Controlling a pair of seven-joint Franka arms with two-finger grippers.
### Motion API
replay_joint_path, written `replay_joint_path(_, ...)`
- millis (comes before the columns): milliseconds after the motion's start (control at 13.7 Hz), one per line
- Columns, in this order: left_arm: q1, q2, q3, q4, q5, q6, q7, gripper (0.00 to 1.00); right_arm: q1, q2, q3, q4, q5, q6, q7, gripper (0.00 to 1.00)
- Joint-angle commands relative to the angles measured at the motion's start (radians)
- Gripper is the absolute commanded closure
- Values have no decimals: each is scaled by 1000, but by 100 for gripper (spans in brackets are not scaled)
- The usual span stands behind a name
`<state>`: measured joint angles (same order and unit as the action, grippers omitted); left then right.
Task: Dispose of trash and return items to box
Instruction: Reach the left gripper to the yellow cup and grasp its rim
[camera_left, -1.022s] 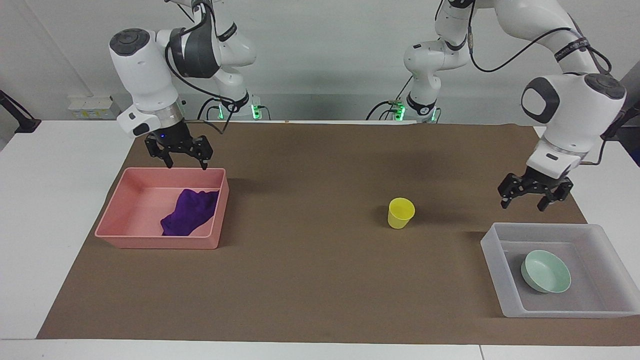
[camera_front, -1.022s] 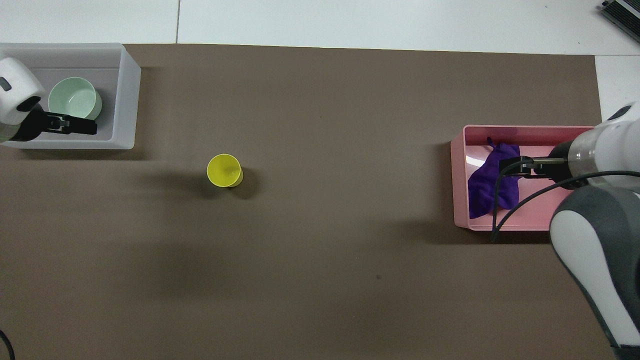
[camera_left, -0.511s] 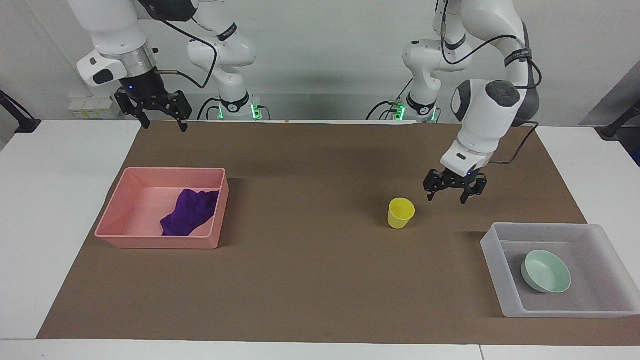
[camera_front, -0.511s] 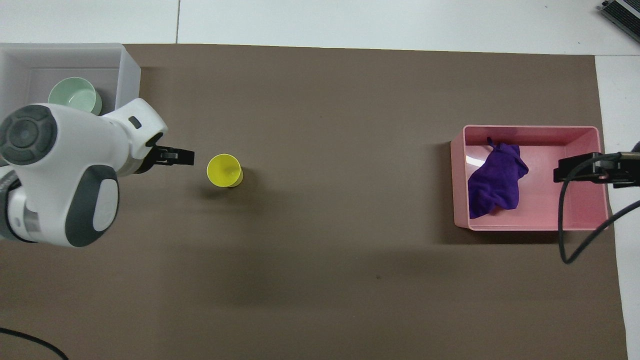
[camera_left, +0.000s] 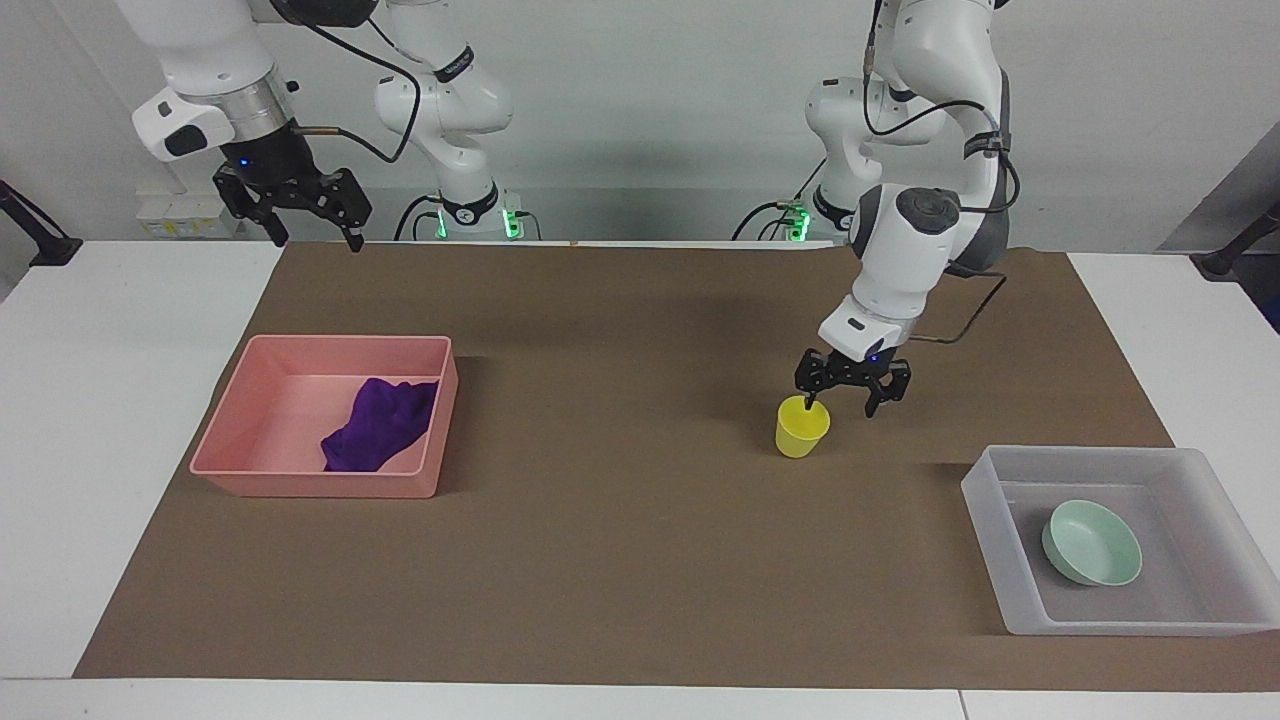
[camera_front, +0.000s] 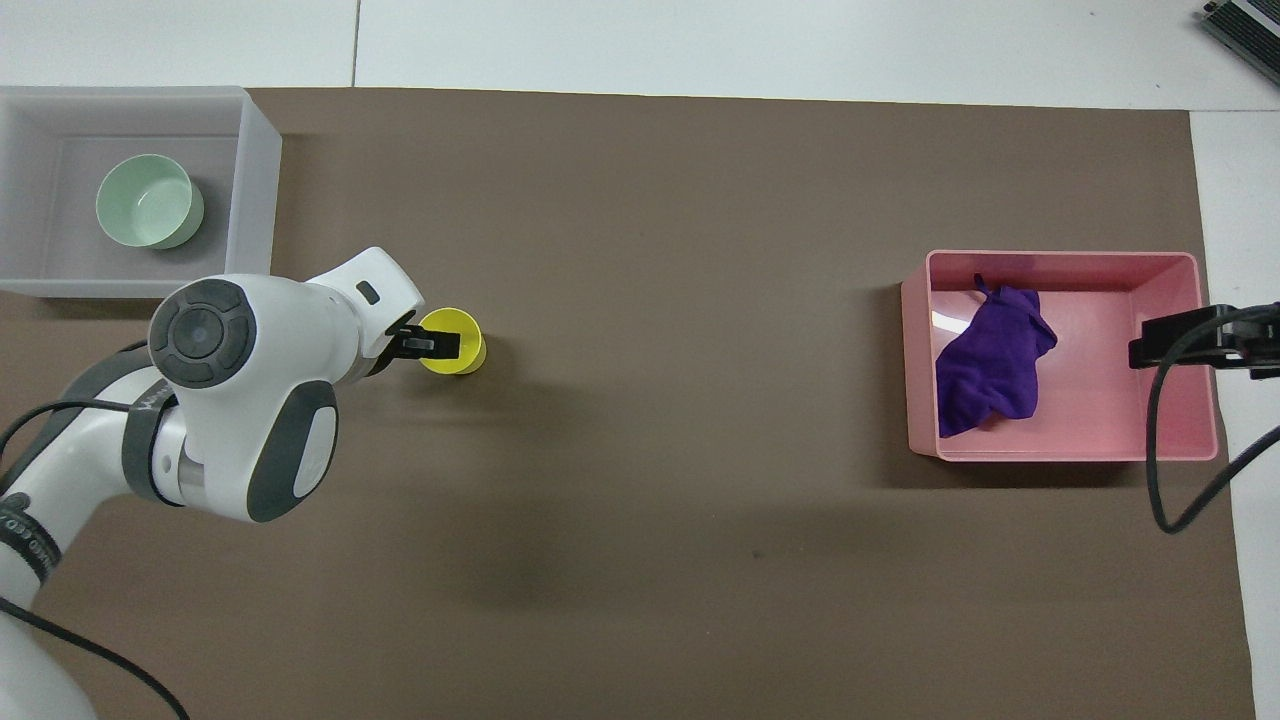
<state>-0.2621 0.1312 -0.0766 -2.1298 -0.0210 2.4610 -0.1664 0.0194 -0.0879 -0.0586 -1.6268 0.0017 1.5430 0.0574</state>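
Note:
The yellow cup (camera_left: 801, 430) stands upright on the brown mat, seen from overhead (camera_front: 468, 332) too. My left gripper (camera_left: 840, 405) is open right at the cup's rim, with one fingertip (camera_left: 811, 401) over its mouth and the other outside, toward the left arm's end; from overhead the gripper (camera_front: 438, 343) covers part of the cup. The mint-green bowl (camera_left: 1092, 543) (camera_front: 148, 200) lies in the translucent box (camera_left: 1090, 458) (camera_front: 256, 190). The purple rag (camera_left: 380, 425) (camera_front: 990, 370) lies in the pink tray (camera_left: 310, 487) (camera_front: 1070, 262). My right gripper (camera_left: 318, 242) (camera_front: 1145, 352) is open, empty and raised high.
The brown mat (camera_left: 600, 560) covers most of the white table. The box is at the left arm's end and the pink tray at the right arm's end. The right arm's cable (camera_front: 1160, 470) hangs over the pink tray's corner in the overhead view.
My left gripper has moved from beside the box over to the cup and come down to its rim. My right gripper has risen from the pink tray and moved outward, toward the right arm's end.

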Motion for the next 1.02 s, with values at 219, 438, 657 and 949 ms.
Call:
replay_joint_path(219, -25, 22, 17, -19, 12, 46, -36, 100, -7, -13, 5, -27, -2, 12, -27, 0)
replay_joint_path(438, -11, -1, 20, 8, 12, -16, -35, 100, -7, -15, 5, -34, -2, 12, -27, 0)
replay_joint_path(657, 46, -50, 23, 77, 12, -114, -33, 100, -7, -19, 5, -38, -2, 12, -25, 0)
replay_joint_path(949, 151, -25, 23, 215, 13, -151, -7, 100, -7, -18, 5, -38, -2, 15, -25, 0)
